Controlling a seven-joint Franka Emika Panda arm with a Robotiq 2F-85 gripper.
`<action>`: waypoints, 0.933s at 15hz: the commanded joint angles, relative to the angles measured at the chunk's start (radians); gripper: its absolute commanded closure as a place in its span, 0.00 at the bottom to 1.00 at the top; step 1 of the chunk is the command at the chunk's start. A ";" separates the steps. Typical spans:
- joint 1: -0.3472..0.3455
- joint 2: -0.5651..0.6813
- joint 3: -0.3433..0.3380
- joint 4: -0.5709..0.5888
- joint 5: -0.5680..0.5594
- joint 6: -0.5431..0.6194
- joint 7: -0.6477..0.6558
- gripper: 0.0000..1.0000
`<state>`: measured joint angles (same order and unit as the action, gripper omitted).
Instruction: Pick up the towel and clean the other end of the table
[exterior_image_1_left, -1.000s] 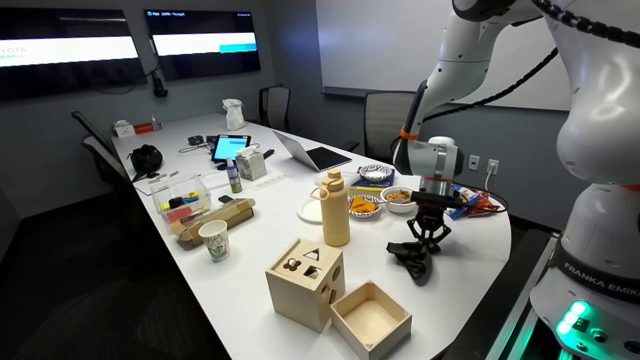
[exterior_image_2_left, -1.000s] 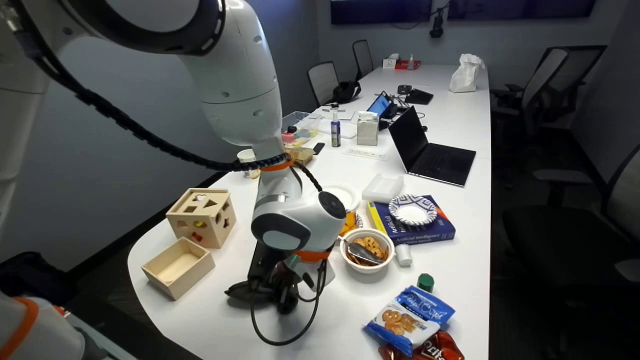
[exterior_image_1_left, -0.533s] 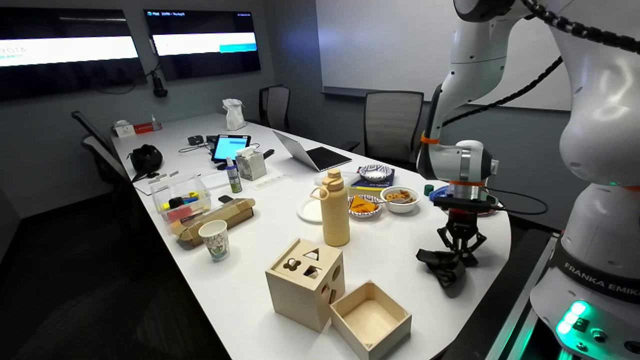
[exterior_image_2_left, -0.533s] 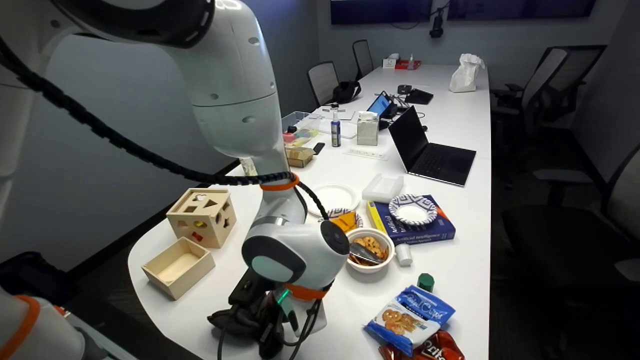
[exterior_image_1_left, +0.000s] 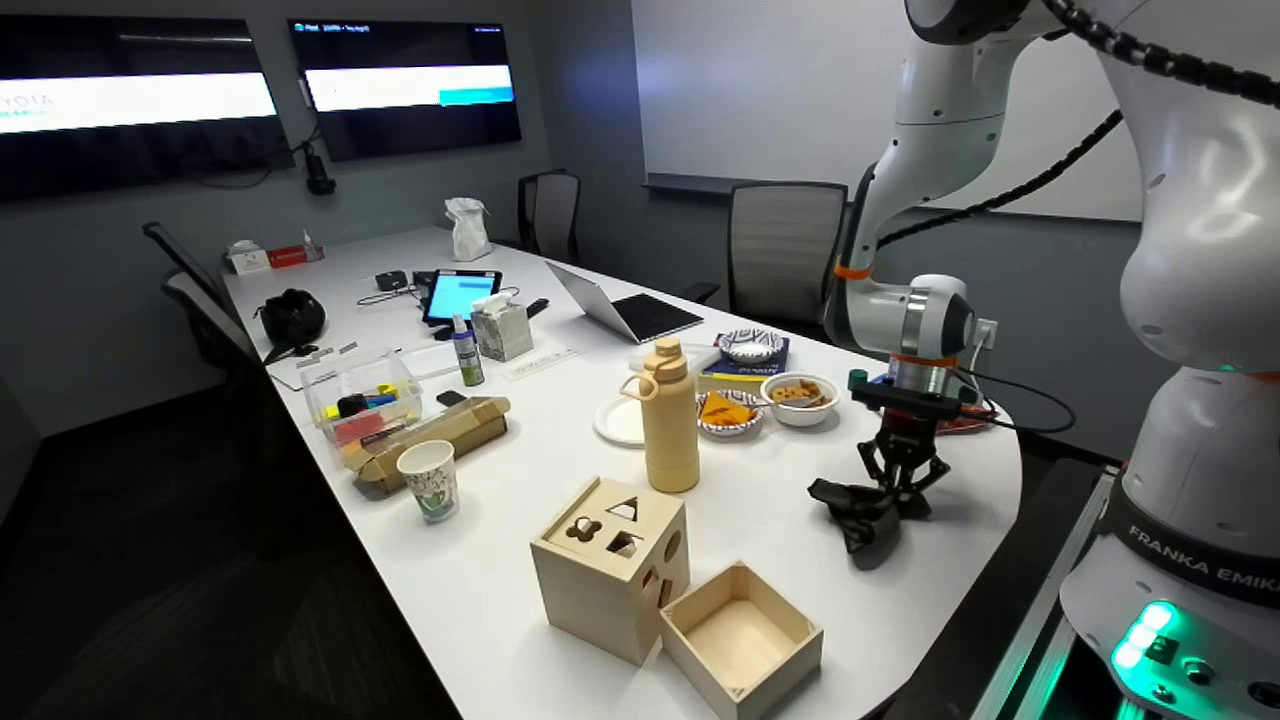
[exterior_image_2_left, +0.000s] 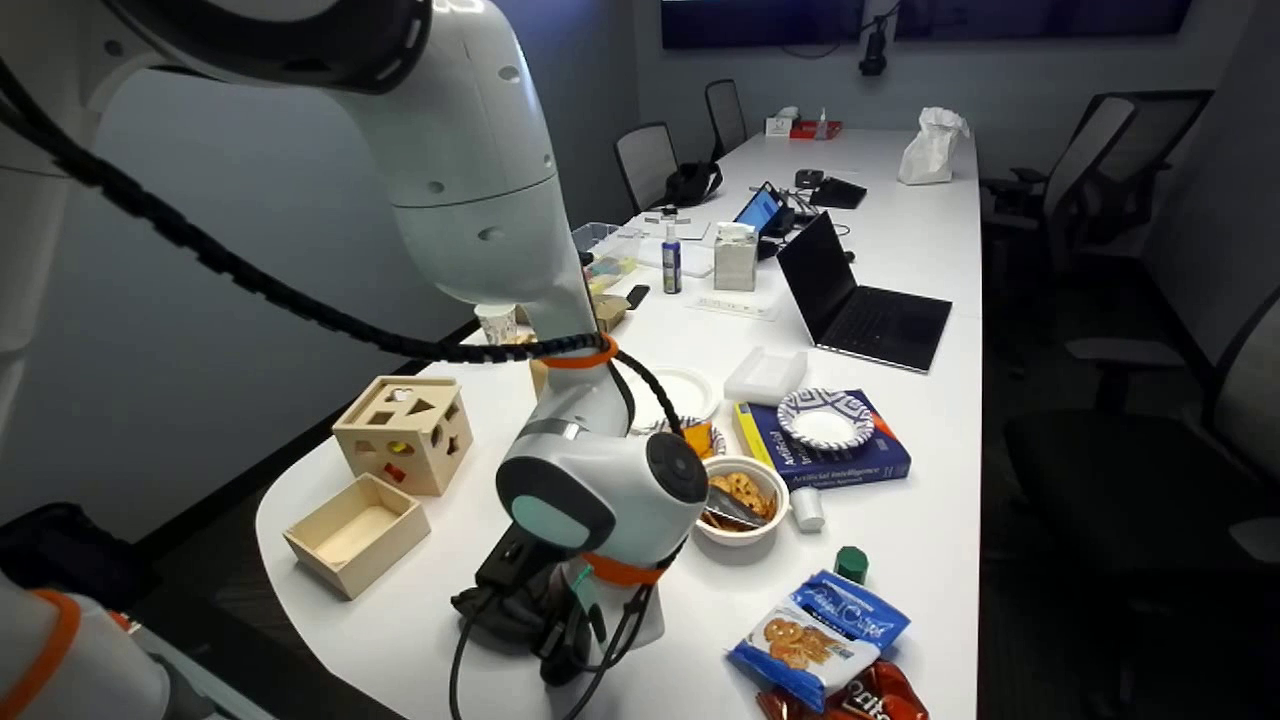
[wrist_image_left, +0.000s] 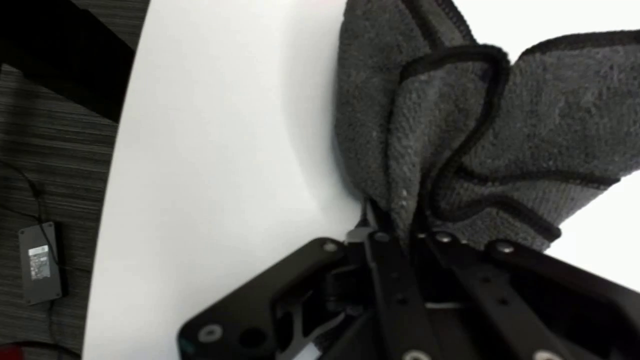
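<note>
- Landmark: sorter box (exterior_image_1_left: 595, 605), pale wood, cut-outs in top and sides, standing on the white bench (exterior_image_1_left: 480, 580). All places below read from it.
- Tool (wrist_image_left: 397, 230): narrow, jaws brought together on a fold of the cloth. Pinch seen plainly in the wrist view.
- Towel (wrist_image_left: 450, 125): dark grey, black hem, bunched. Low at the bench surface, apart from the sorter box on the side toward the robot base. Whether all of it touches the surface, cannot tell.
- Robot arm (exterior_image_2_left: 600, 490): bent down over the bench, apart from the sorter box.
- Open tray (exterior_image_1_left: 785, 678): pale wood, just beside the sorter box, closer to it than the towel. Contact unclear.
- Tan bottle (exterior_image_1_left: 672, 430): upright, near the sorter box.
- Paper cup (exterior_image_1_left: 432, 485): upright, near the sorter box, leaf print.
- White bowl (exterior_image_2_left: 738, 537): well apart from the sorter box; brown snacks inside, dark utensil (exterior_image_2_left: 735, 508) lying over them.
- Patterned bowl (exterior_image_1_left: 745, 430): holds orange pieces (exterior_image_1_left: 722, 408); nearer the sorter box than the white bowl.
- Blue book (exterior_image_2_left: 855, 470): well apart from the sorter box; small bowl (exterior_image_2_left: 825, 430) on top.
- Blue snack bag (exterior_image_2_left: 825, 632) and red bag (exterior_image_2_left: 880, 695): overlapping, farther from the sorter box than the towel.
- Laptop (exterior_image_2_left: 890, 325): open, well apart from the sorter box.
</note>
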<state>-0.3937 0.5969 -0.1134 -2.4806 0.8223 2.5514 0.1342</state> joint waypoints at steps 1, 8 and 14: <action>0.074 0.071 0.041 0.092 0.032 0.036 -0.022 0.98; 0.200 0.128 0.065 0.160 -0.040 -0.015 -0.005 0.98; 0.189 0.117 0.054 0.100 -0.055 -0.105 -0.066 0.98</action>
<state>-0.2054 0.6420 -0.0579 -2.3694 0.7901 2.4708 0.1012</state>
